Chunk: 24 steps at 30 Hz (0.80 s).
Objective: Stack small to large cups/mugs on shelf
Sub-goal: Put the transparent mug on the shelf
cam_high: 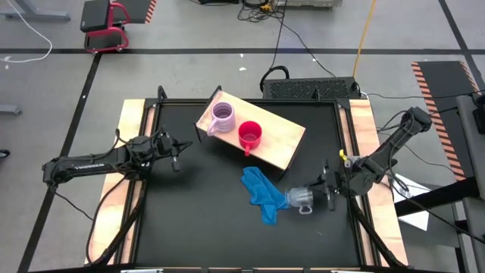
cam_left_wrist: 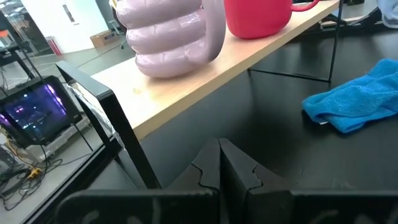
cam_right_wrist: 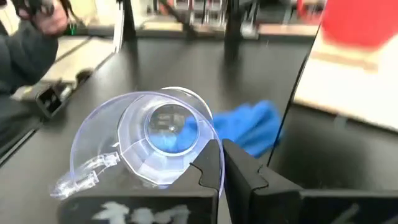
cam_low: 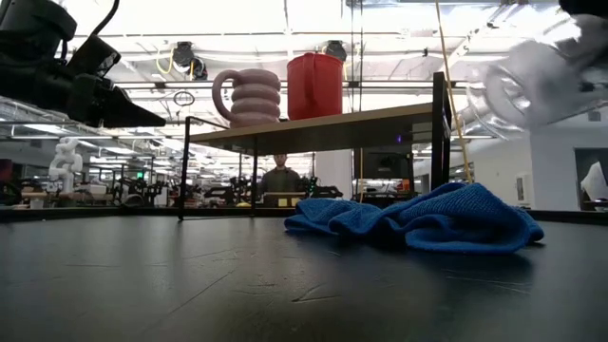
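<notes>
The light wooden shelf (cam_high: 286, 142) stands on thin legs at the table's far middle. On it, upright and side by side, are the ribbed lilac-pink mug (cam_high: 223, 117) and the red mug (cam_high: 250, 135). My right gripper (cam_high: 327, 193) is near the table's right edge, shut on the clear cup (cam_high: 301, 199), which lies sideways in the air beside the blue cloth (cam_high: 261, 195). In the low view the clear cup (cam_low: 532, 76) sits well above the tabletop. My left gripper (cam_high: 176, 159) is shut and holds nothing; it hovers left of the shelf. My right gripper (cam_right_wrist: 222, 158) holds the clear cup by its rim (cam_right_wrist: 205, 134), the wall pinched between the two fingers, one seemingly inside the mouth and one outside. The fingers come level from the table's right. The cup is lifted clear on its side, its handle (cam_right_wrist: 81, 177) off to one side.
The crumpled blue cloth (cam_low: 427, 218) lies on the black tabletop just left of the held cup. The shelf's thin dark legs (cam_left_wrist: 127, 140) stand close ahead of my left gripper (cam_left_wrist: 219, 155). Bare board (cam_high: 292, 140) lies to the right of the red mug.
</notes>
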Motion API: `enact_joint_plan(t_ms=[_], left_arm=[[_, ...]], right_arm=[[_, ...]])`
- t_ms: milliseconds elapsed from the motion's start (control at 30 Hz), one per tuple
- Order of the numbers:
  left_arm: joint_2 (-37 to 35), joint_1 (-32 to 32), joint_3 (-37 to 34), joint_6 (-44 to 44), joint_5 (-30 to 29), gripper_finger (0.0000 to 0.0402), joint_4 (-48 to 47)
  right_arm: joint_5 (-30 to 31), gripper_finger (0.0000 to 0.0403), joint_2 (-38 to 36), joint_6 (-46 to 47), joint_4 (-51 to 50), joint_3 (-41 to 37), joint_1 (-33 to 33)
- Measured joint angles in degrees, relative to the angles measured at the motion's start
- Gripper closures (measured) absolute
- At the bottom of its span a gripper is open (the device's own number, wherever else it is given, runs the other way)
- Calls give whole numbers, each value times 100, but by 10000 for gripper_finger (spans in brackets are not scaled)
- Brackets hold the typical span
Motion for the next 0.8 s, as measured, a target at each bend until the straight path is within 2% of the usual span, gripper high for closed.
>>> enact_joint_plan(t_ms=[200,300,500,633,800], left_arm=[[0,0,0,0,8,398,9],[0,0,0,0,75,398,7],[0,-1,0,2,155,398,0],[0,0,0,14,155,398,-21],[0,-1,0,42,155,398,-37]], right_arm=[[2,403,-207,-1700,1402,-61,-361],[5,403,-296,-2231,1732,87,-589],[6,403,-478,-2844,1614,537,-980],[5,403,-542,-2888,995,854,-1175],[8,403,-540,-2909,933,985,-1532]])
